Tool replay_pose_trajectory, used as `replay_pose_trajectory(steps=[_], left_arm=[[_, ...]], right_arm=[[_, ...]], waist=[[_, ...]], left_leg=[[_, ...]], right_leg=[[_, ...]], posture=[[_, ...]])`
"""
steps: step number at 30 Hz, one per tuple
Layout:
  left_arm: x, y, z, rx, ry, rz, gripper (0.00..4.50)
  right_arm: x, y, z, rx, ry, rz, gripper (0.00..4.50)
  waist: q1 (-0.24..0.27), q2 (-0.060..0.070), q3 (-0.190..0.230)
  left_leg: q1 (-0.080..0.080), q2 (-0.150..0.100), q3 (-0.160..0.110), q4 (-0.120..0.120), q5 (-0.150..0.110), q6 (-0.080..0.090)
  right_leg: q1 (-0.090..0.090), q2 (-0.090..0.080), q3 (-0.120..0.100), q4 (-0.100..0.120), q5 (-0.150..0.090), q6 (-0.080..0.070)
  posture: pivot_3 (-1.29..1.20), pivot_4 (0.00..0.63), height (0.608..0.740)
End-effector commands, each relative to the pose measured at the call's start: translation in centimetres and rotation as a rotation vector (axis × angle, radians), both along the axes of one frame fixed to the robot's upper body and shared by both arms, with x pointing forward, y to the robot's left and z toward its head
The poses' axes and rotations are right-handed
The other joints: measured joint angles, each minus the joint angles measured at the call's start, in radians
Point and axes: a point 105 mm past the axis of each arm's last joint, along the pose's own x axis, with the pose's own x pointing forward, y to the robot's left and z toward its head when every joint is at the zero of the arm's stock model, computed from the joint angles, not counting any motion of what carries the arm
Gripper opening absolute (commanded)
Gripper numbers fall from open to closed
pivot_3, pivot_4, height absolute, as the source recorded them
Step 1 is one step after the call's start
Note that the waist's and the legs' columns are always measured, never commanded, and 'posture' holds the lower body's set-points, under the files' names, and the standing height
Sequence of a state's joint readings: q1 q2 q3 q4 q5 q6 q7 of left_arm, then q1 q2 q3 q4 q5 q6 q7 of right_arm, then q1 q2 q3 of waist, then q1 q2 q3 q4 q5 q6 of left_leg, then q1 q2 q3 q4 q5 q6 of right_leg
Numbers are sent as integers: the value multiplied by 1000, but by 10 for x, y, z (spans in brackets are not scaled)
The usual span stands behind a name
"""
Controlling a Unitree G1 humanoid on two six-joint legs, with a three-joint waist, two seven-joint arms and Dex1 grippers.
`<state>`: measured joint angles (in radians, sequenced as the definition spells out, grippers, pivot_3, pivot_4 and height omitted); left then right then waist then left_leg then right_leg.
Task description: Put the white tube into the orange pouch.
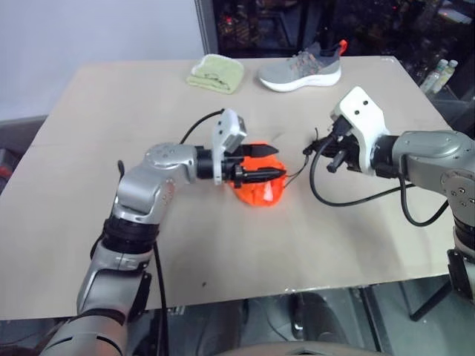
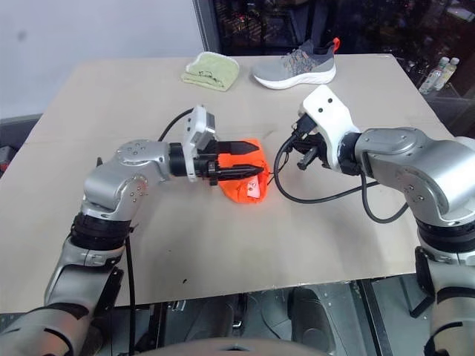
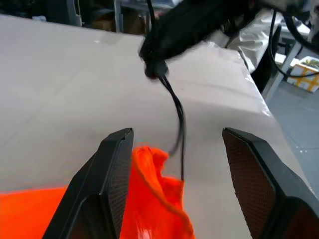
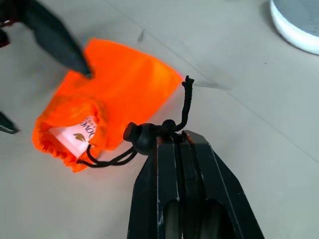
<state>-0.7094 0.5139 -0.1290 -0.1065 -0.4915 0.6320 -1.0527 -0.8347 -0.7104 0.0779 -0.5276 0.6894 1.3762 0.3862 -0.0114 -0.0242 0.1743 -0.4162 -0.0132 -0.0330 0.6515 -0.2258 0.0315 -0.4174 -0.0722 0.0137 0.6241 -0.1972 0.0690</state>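
Note:
The orange pouch (image 1: 260, 191) lies at the table's middle, its mouth gathered and turned toward the near edge. The white tube (image 4: 75, 137) sits inside the mouth, with only its printed end showing. My left gripper (image 1: 280, 162) is open, one finger on each side of the pouch's top; I cannot tell whether either finger touches the fabric. My right gripper (image 4: 172, 138) is shut on the pouch's dark cord (image 4: 185, 102) beside its black toggle (image 4: 137, 137), just right of the pouch, and the cord runs slack from the mouth to it.
A grey shoe (image 1: 300, 70) and a folded pale green cloth (image 1: 217, 73) lie at the far edge of the tan table (image 1: 89, 193). Bottles (image 1: 438, 74) stand off the far right corner. A black cable (image 1: 356, 196) loops under my right arm.

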Motion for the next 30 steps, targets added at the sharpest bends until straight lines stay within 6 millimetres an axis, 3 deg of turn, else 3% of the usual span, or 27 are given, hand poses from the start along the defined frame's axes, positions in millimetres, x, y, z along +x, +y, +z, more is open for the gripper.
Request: replay_pose_trajectory(steps=[1,5,14,16,21,26,30], left_arm=[[4,-22,14,-21,-74,-12,2931],[12,-39,17,-64,-27,6,2931],[17,-44,23,-117,75,18,2931],[17,-45,21,-105,67,14,2387],[15,-46,19,-100,69,9,266],[15,-42,14,-84,66,24,264],[15,-36,0,-25,58,38,264]], right_arm=[[-4,2,20,-15,-83,14,0],[-6,4,24,-17,-92,20,0],[-9,7,28,-19,-102,25,0],[-9,7,28,-20,-104,24,0],[-10,7,29,-19,-104,26,0],[-7,5,30,10,-97,4,0],[0,0,34,104,-81,-49,0]], waist=[[1,0,0],[0,0,0],[-2,0,0],[-1,0,0],[-1,0,0],[-1,0,0],[-2,0,0]], left_leg=[[0,0,0,0,0,0],[0,0,0,0,0,0],[0,0,0,0,0,0],[0,0,0,0,0,0],[0,0,0,0,0,0],[0,0,0,0,0,0],[0,0,0,0,0,0]], right_leg=[[0,0,0,0,0,0],[0,0,0,0,0,0],[0,0,0,0,0,0],[0,0,0,0,0,0],[0,0,0,0,0,0],[0,0,0,0,0,0],[0,0,0,0,0,0]], posture=[[0,150,740],[0,150,740],[0,150,740],[0,150,740],[0,150,740],[0,150,740],[0,150,740]])
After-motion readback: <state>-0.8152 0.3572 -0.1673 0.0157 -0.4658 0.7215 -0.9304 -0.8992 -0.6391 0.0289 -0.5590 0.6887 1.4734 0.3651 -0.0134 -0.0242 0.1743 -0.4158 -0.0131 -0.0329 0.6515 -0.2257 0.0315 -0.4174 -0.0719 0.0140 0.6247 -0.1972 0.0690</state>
